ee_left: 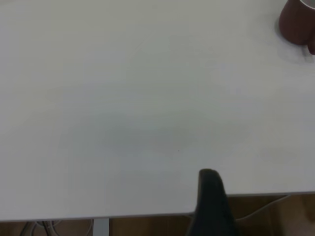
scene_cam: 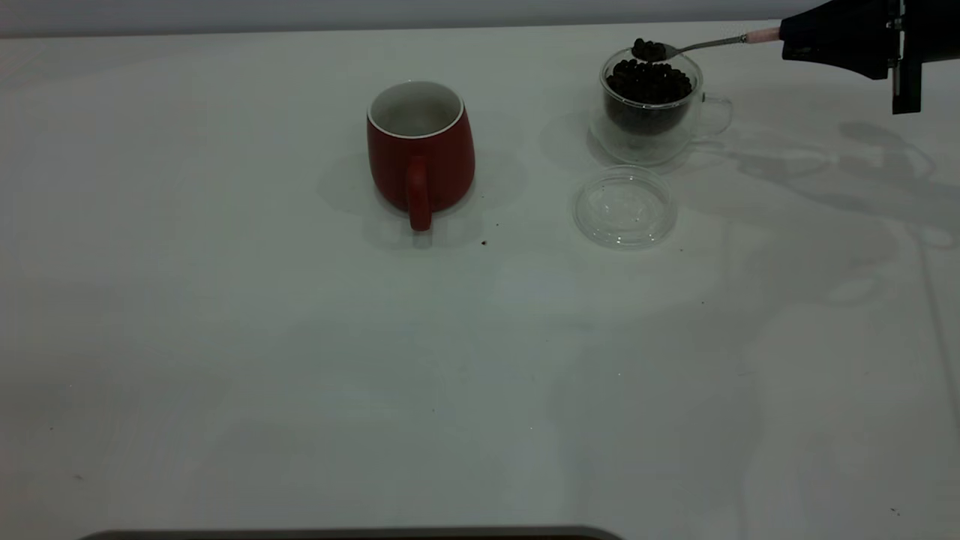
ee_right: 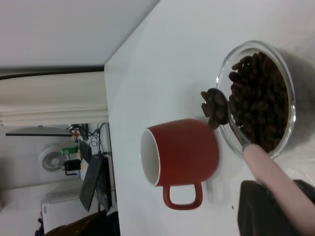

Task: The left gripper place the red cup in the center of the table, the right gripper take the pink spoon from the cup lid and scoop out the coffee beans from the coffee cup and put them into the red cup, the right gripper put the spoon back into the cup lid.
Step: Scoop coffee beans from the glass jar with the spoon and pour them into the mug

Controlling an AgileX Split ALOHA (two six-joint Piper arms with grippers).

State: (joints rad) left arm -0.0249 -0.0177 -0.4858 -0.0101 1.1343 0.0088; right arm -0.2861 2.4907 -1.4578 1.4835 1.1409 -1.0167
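Spoon (scene_cam: pixel 679 49), heaped with beans, hangs over the coffee cup (scene_cam: pixel 651 112), gripped by the right claw (scene_cam: pixel 795 37); red cup (scene_cam: pixel 420 150) stands left, lid (scene_cam: pixel 625 208) nearer.

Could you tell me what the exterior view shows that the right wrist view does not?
Only the exterior view shows the whole clear cup lid, lying empty on the table in front of the coffee cup. Only the right wrist view shows the room clutter beyond the table edge. Both show the red cup, the coffee cup of beans, and the loaded pink spoon held by the right gripper.
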